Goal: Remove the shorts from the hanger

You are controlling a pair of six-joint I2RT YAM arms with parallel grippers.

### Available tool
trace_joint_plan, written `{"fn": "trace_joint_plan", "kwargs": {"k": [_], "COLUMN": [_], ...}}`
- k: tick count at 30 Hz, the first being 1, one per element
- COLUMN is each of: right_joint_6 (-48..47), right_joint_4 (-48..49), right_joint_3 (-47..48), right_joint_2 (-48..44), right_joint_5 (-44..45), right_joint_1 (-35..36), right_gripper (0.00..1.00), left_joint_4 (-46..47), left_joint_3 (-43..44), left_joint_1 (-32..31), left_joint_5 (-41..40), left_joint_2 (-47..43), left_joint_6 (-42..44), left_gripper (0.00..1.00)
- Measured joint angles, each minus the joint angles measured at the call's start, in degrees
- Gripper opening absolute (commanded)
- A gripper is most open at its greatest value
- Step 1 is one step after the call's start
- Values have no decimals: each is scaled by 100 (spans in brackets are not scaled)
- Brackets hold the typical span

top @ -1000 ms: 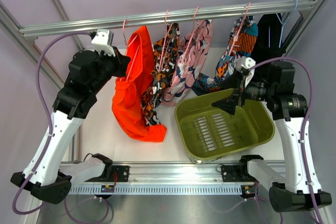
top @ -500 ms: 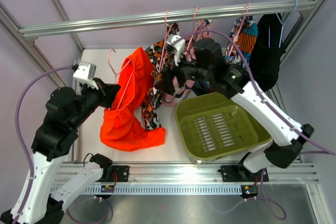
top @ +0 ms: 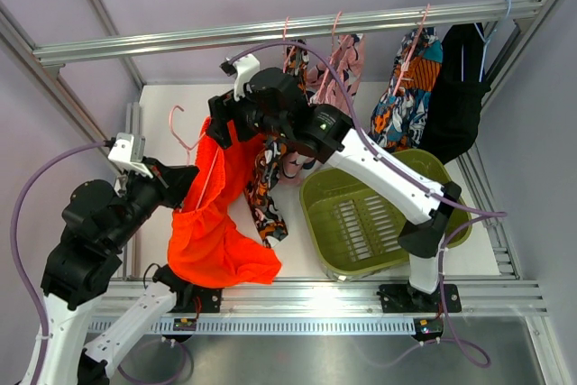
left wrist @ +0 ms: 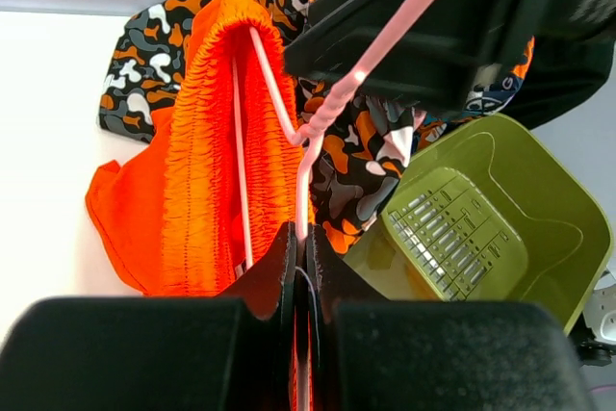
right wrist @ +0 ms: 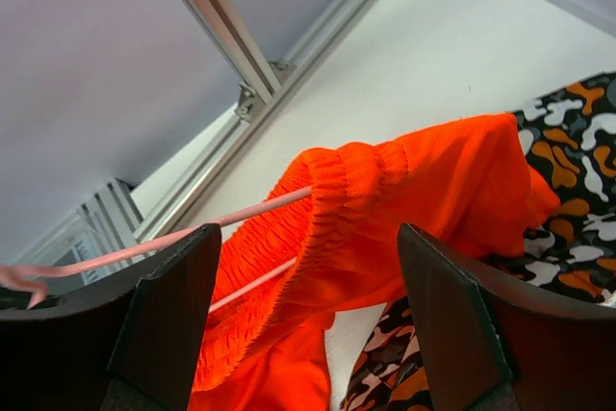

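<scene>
The bright orange-red shorts point(top: 216, 232) hang on the thin pale-pink hanger point(top: 206, 175), off the rail and low over the table's left side. My left gripper point(top: 178, 183) is shut on the hanger's wire; in the left wrist view the hanger point(left wrist: 306, 156) runs straight into the closed jaws point(left wrist: 306, 243), with the shorts point(left wrist: 207, 170) to its left. My right gripper point(top: 225, 125) has reached across to the top of the shorts. In the right wrist view it stands open point(right wrist: 306, 238), the gathered waistband of the shorts point(right wrist: 385, 190) and the hanger point(right wrist: 250, 214) between its wide-apart fingers.
A black-orange-white patterned garment point(top: 269, 188) hangs right beside the shorts. A pink floral garment point(top: 338, 69), another patterned one point(top: 410, 87) and a black one point(top: 460, 87) hang from the rail point(top: 180, 41). The green tub point(top: 451, 223) stands at the right, under my right arm.
My left gripper has carried the hanger and shorts off the rail, down and toward the near left. My right arm swung from the tub across to the shorts' waistband, its jaws narrowing a little.
</scene>
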Motion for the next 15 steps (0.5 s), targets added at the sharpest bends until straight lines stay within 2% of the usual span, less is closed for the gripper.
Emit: {"fn": "trace_joint_plan", "kwargs": {"k": [5,9,15], "right_joint_6": [-28,-57,-44], "right_joint_4": [-79,-28,-33], "right_joint_3": [-9,-101,-203], "right_joint_2": [70,70,103], "right_joint_5": [387,479,487], "right_joint_1": [140,155,155], "right_gripper": [76,66,59], "left_joint_4": [-63,-70,-70], "left_joint_3": [0,0,0], "left_joint_1": [0,0,0], "left_joint_5": [-61,-85,-85], "left_joint_2": [-44,-96,-107], "left_joint_6": [-68,-116,-125], "left_gripper": [0,0,0]}}
